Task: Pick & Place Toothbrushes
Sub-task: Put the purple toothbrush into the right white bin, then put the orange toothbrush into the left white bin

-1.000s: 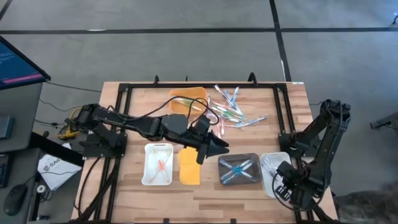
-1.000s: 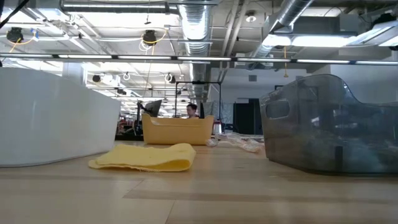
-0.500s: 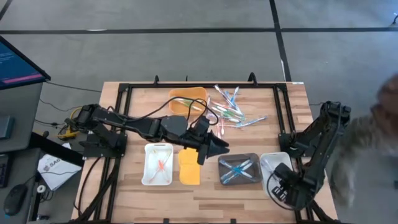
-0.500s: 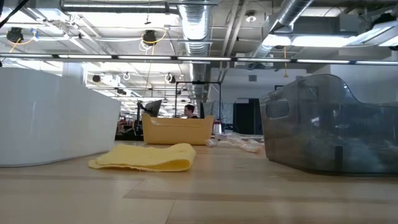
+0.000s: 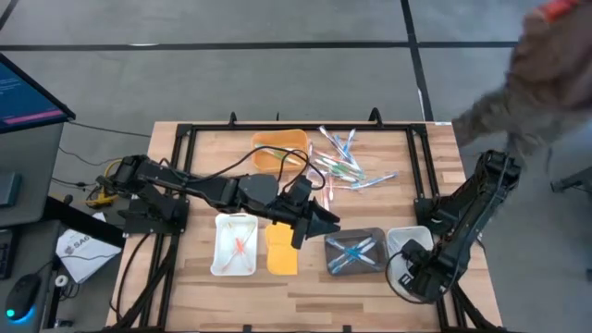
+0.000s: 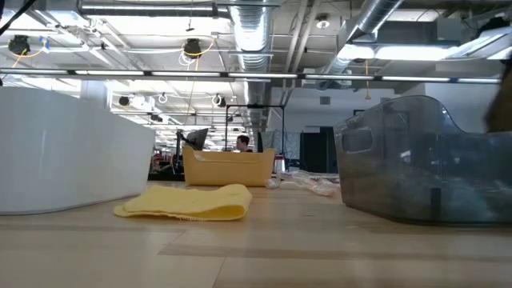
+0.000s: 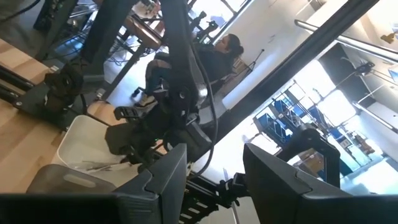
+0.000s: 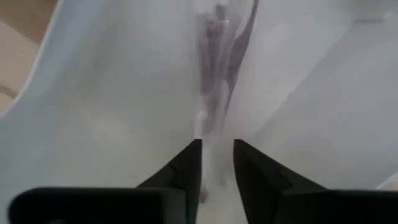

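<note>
Loose toothbrushes (image 5: 344,163) lie in a heap on the far middle of the table. My right gripper (image 5: 407,274) points down into the white tray (image 5: 408,242) at the near right. Its fingers stand a little apart, with a clear toothbrush (image 8: 214,93) running down the gap between them. My left gripper (image 5: 324,220) hangs open and level above the table's middle, with nothing between its fingers (image 7: 168,180). A grey tray (image 5: 356,252) holds blue toothbrushes. Another white tray (image 5: 236,242) holds orange ones. My right gripper comes from above, fingers pointing down into the white tray. The clear toothbrush lies along the narrow gap between the fingertips (image 8: 189,163). I cannot tell whether the fingers touch it or whether it rests on the tray floor.
A flat yellow cloth (image 5: 282,248) lies between the left white tray and the grey tray. An orange tray (image 5: 280,148) stands at the far middle. A black frame (image 5: 421,157) borders the table. A person's blurred sleeve (image 5: 541,65) reaches in at the far right.
My right gripper has moved down over the near-right white tray. A person's sleeve has come into view beyond the table's far right corner. My left arm has kept still.
</note>
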Robot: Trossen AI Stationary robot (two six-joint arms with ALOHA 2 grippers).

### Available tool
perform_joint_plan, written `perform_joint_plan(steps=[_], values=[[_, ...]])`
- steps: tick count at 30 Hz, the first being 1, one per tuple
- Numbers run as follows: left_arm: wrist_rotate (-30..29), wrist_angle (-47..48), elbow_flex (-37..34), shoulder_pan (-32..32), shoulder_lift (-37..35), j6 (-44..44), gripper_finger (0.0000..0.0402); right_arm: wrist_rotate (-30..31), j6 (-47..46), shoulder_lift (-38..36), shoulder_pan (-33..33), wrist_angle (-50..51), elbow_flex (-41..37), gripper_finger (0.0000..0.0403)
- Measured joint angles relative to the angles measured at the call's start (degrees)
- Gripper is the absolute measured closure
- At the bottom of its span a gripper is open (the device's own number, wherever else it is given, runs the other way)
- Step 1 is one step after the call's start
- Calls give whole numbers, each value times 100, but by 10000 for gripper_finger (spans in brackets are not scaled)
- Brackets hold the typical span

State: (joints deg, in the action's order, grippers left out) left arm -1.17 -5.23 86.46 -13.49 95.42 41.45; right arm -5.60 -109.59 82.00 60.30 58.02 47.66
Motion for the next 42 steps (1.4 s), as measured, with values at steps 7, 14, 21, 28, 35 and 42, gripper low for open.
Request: perform_joint_plan(steps=[7,14,21,28,35,42], values=[[-4,2,0,-30,0,-55,247,-62,601,-177,-257,163,10,247],[-4,2,0,137,0,-132,247,-181,1916,-956,-717,577,264,209],[-12,0,0,337,0,-216,247,98,2639,-1801,-1389,761,406,210],[-48,-18,0,573,0,-216,247,247,3429,-2415,-2097,754,424,228],[-275,-182,0,840,0,6,247,266,4320,-2669,-2783,514,424,242],[-61,-513,2,1159,-17,91,247,266,5249,-2656,-3697,-194,424,252]])
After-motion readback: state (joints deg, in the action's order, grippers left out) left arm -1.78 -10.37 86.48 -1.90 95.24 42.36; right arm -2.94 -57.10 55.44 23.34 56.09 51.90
